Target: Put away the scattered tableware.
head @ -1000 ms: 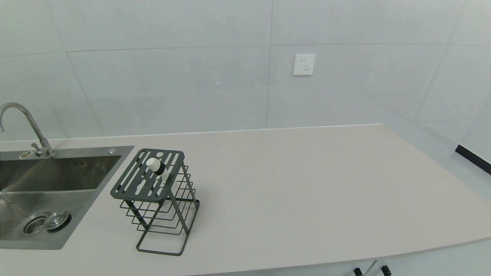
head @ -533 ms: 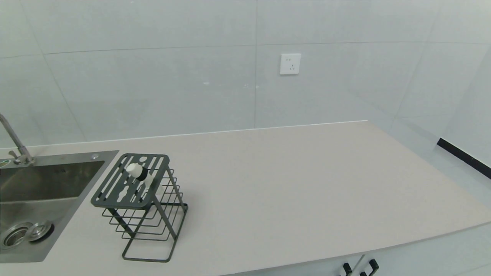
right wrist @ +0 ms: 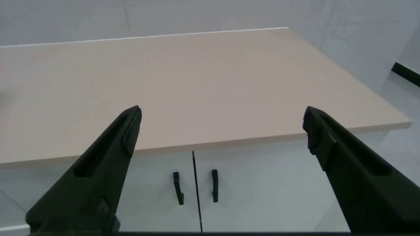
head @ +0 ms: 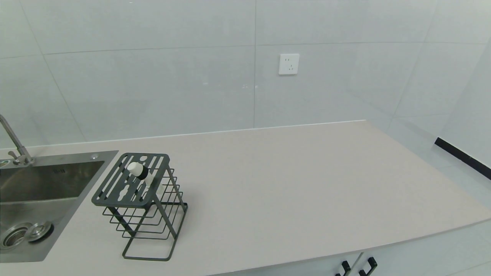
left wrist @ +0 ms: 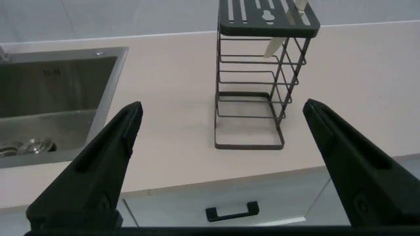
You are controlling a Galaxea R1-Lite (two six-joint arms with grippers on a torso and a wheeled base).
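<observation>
Currently: left gripper (left wrist: 223, 108) is spread wide and holds nothing. It hangs off the front edge of the desk (head: 307, 184), facing the rack (head: 126, 189). Right gripper (right wrist: 223, 111) is also spread wide and holds nothing. It sits off the front edge further right, over bare desk and the cabinet door handles (right wrist: 177, 187).

Rack: dark wire frame with a slotted top plate. It stands upright on the left part of the desk, just beside the right rim of the sink (head: 65, 158) and closer to the front edge than to the back wall.

Knife (head: 137, 170): white handle with a black collar, poking up tilted through a slot in the rack's top plate. The pale blade hangs down inside the wire cage, as the left wrist view shows.

Sink: steel, set into the left end of the desk. The faucet (head: 13, 142) is at its back edge and the drain strainer (head: 36, 230) sits in the basin floor.

Wall socket (head: 288, 64) is on the tiled wall behind the desk, right of the rack.
</observation>
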